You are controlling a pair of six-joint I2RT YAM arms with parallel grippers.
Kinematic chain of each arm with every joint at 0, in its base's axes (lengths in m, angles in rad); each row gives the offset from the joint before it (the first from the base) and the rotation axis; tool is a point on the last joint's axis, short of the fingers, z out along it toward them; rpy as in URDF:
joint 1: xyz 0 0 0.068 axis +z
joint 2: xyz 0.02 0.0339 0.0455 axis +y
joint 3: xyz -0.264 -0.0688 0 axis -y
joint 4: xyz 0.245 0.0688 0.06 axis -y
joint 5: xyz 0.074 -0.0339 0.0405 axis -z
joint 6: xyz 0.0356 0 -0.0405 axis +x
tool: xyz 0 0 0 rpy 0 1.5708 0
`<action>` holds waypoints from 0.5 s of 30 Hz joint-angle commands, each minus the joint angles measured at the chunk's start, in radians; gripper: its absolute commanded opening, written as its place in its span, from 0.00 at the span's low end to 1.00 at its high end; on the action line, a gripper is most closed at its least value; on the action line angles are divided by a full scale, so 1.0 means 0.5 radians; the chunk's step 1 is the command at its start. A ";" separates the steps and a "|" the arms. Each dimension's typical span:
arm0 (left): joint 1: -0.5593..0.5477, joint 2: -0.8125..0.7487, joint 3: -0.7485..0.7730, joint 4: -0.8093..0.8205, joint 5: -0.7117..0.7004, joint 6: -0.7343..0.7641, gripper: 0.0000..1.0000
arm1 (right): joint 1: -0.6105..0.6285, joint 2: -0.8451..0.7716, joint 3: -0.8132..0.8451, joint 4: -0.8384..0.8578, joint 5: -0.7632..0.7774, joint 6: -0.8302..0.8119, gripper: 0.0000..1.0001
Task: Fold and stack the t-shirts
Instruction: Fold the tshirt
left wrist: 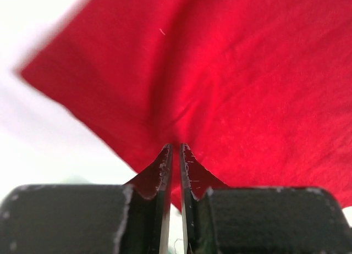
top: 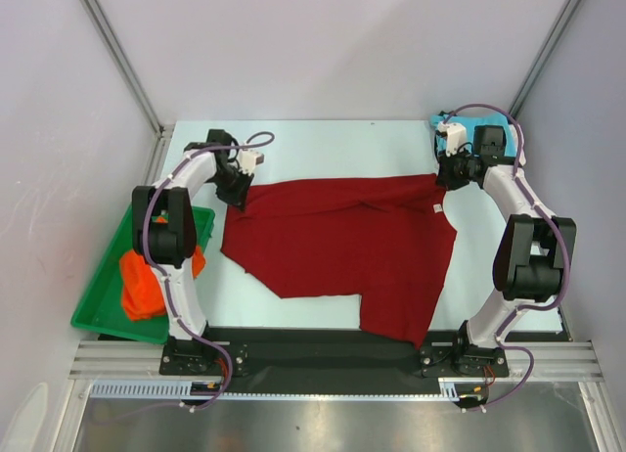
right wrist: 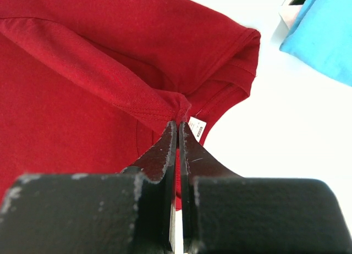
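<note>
The large dark red t-shirt [top: 342, 247] lies spread across the middle of the table. My left gripper [top: 238, 196] is shut on its far left corner, which fills the left wrist view [left wrist: 231, 72]. My right gripper [top: 449, 178] is shut on its far right corner, next to a white label [right wrist: 197, 127]; the cloth shows bunched at the fingertips in the right wrist view [right wrist: 99, 72]. The turquoise t-shirt [top: 469, 134] lies at the far right behind the right gripper and shows in the right wrist view [right wrist: 324, 34]. The bright orange t-shirt [top: 147, 281] lies in the green tray.
The green plastic tray [top: 103, 295] sits at the table's left edge beside the left arm. Grey walls and metal posts enclose the table on three sides. A black strip runs along the near edge by the arm bases.
</note>
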 commanded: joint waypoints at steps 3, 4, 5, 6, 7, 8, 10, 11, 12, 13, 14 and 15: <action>0.003 -0.071 -0.134 -0.021 -0.066 0.032 0.12 | 0.006 -0.018 0.075 0.054 0.025 -0.031 0.00; 0.006 -0.068 -0.143 -0.018 -0.106 0.038 0.12 | 0.006 -0.018 0.075 0.057 0.028 -0.031 0.00; 0.009 -0.062 -0.155 -0.012 -0.134 0.044 0.12 | 0.006 -0.012 0.078 0.063 0.028 -0.034 0.00; 0.009 -0.037 -0.158 -0.024 -0.152 0.062 0.12 | 0.006 -0.009 0.081 0.069 0.037 -0.031 0.00; 0.009 -0.028 -0.158 -0.024 -0.174 0.068 0.12 | 0.003 0.009 0.081 0.072 0.040 -0.025 0.00; 0.015 -0.016 -0.164 -0.018 -0.220 0.078 0.11 | -0.007 0.016 0.096 0.072 0.037 -0.019 0.00; 0.018 0.003 -0.164 -0.009 -0.251 0.087 0.11 | -0.022 0.052 0.115 0.078 0.028 -0.007 0.00; 0.021 0.006 -0.161 0.000 -0.269 0.087 0.11 | -0.028 0.065 0.139 0.081 0.022 0.012 0.00; 0.021 0.009 -0.158 0.009 -0.272 0.087 0.11 | -0.040 0.077 0.152 0.082 0.013 0.012 0.00; 0.021 0.024 -0.152 0.013 -0.278 0.084 0.11 | -0.040 0.092 0.167 0.082 0.013 0.012 0.00; 0.021 0.030 -0.146 0.016 -0.281 0.078 0.11 | -0.040 0.108 0.179 0.078 0.010 0.012 0.00; 0.021 0.039 -0.149 0.025 -0.284 0.075 0.11 | -0.040 0.123 0.210 0.081 0.004 0.015 0.00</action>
